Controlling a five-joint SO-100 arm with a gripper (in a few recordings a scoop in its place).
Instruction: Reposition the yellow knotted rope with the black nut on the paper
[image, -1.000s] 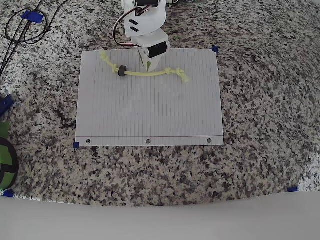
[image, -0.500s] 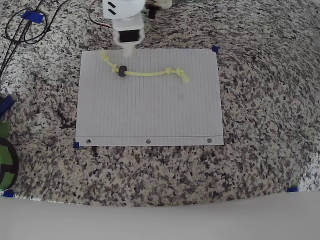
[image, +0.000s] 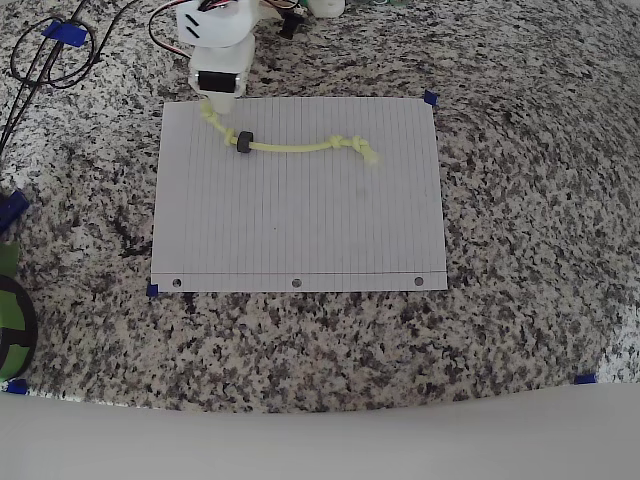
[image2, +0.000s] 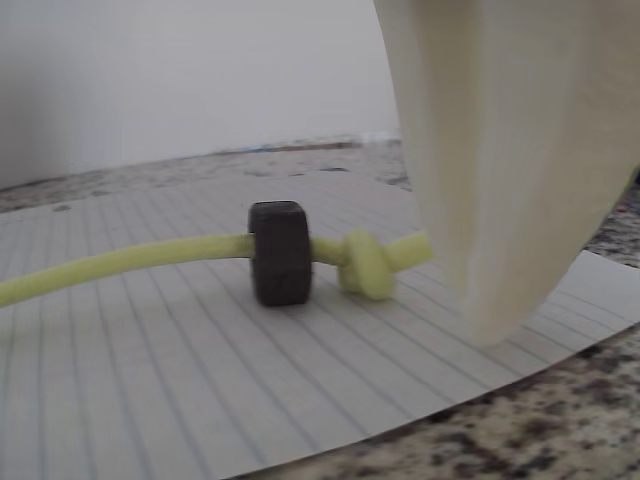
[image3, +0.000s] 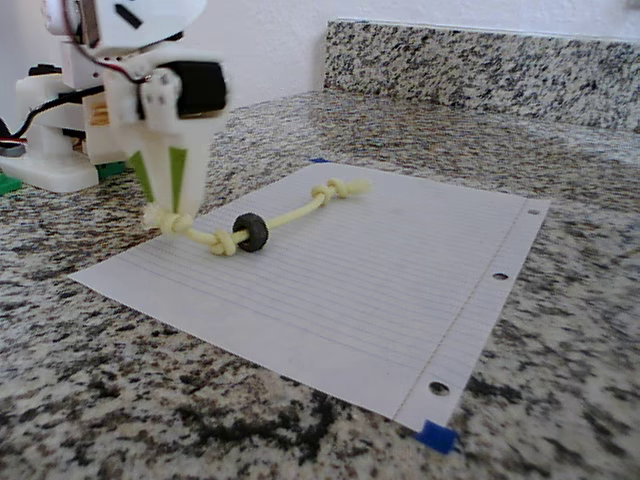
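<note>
The rope (image: 295, 148) lies across the upper part of the paper (image: 300, 220) in the overhead view, running from a knotted end near the paper's top left corner to a second knot right of centre. The nut (image: 244, 142) is threaded on it, just right of the left knot. In the wrist view the nut (image2: 280, 252) stands on edge on the lined sheet, with a knot a little to its right and the rope's short tail passing behind a pale finger (image2: 510, 170).

In the fixed view the gripper (image3: 172, 205) points down over the rope's (image3: 285, 216) near end, its fingertips at the tail beyond the knot beside the nut (image3: 251, 232). The jaws stand close together, but I cannot tell whether they pinch the rope or only touch it.

The paper (image3: 400, 290) sits flat on a granite counter (image3: 560, 300), with blue tape (image3: 436, 437) at its corner. A black cable loop (image: 50, 50) lies at the counter's top left in the overhead view.
</note>
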